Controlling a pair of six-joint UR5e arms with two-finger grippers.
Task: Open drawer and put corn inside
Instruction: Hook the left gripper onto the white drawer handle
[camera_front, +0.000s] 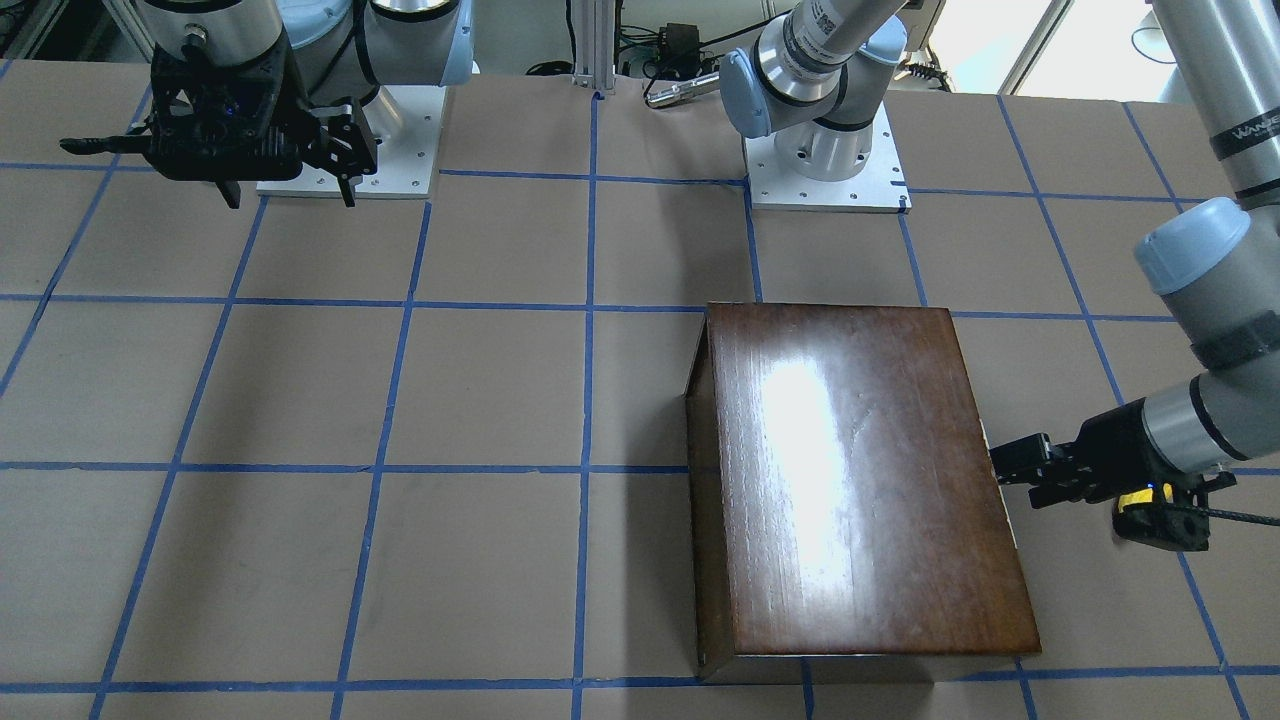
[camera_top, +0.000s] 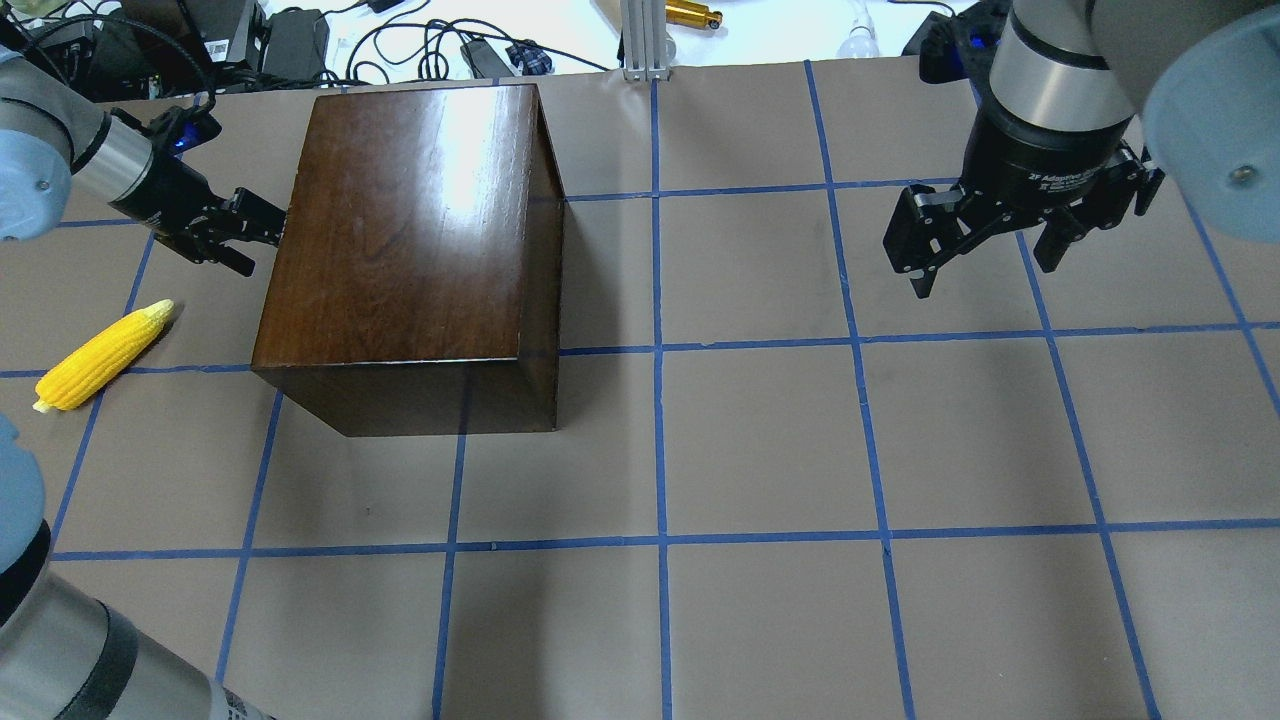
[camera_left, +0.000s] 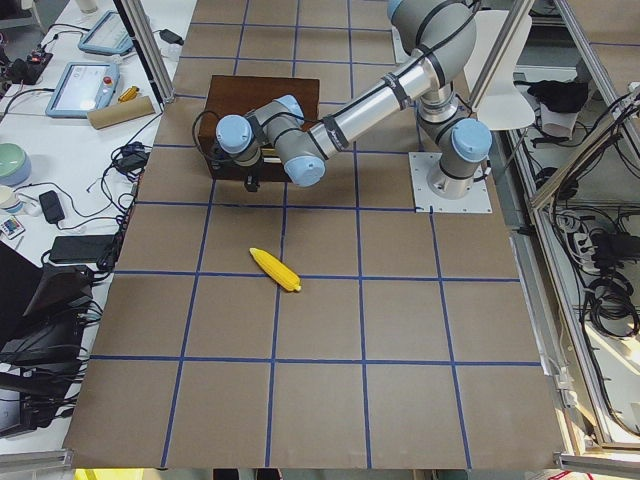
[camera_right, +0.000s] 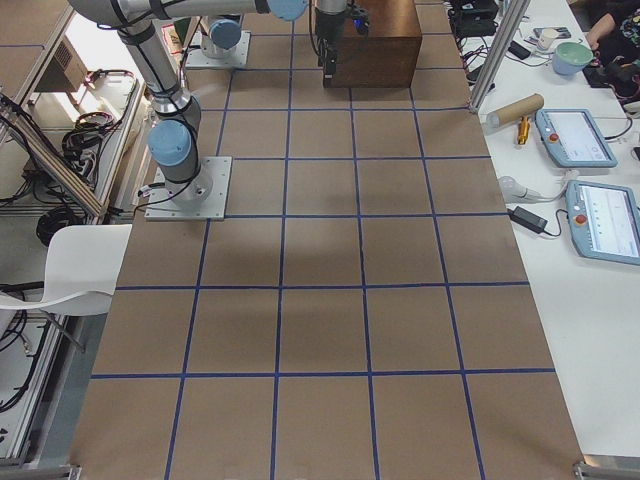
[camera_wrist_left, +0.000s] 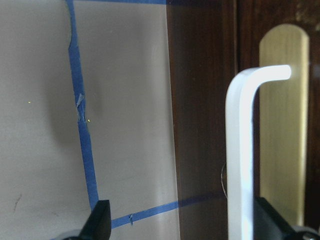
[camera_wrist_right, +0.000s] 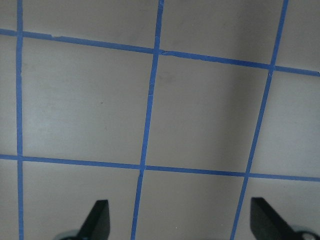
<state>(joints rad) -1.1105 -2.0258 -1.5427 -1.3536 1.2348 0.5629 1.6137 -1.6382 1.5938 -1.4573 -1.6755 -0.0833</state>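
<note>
A: Left gripper (camera_top: 262, 238) jaws were spread, holding nothing. Wrist view had one finger (camera_wrist_left: 100, 222) out over the table (camera_top: 760, 450) and the other hard by the pale handle (camera_wrist_left: 239, 150).

B: So the handle wasn't centred?

A: No, it sat way off toward one finger, and whether that finger touched it I couldn't tell. Closing from there, I'd guess, would catch only the edge of the bar, or scrape the brass plate (camera_wrist_left: 285, 125) behind it, and the grip might slip on the pull.

B: Drawer (camera_wrist_left: 247, 40)?

A: Shut, flush in the dark box (camera_top: 410, 230). Nothing was bracing that box.

B: Right gripper (camera_top: 985, 270)?

A: Also released and empty, hanging over bare table well apart from the box. So a hard tug could drag the whole box across the paper instead of sliding the drawer out. That's my worry, not something I saw.

B: Where was the corn (camera_top: 100, 357)?

A: Lying on the table out on the handle side of the box, apart from it and untouched. It's round and tapered, so a sloppy pinch could probably roll it or squirt it out. A sliding box might also crowd it.

B: Stage?

A: Lined up at the handle, not yet gripped.
</note>
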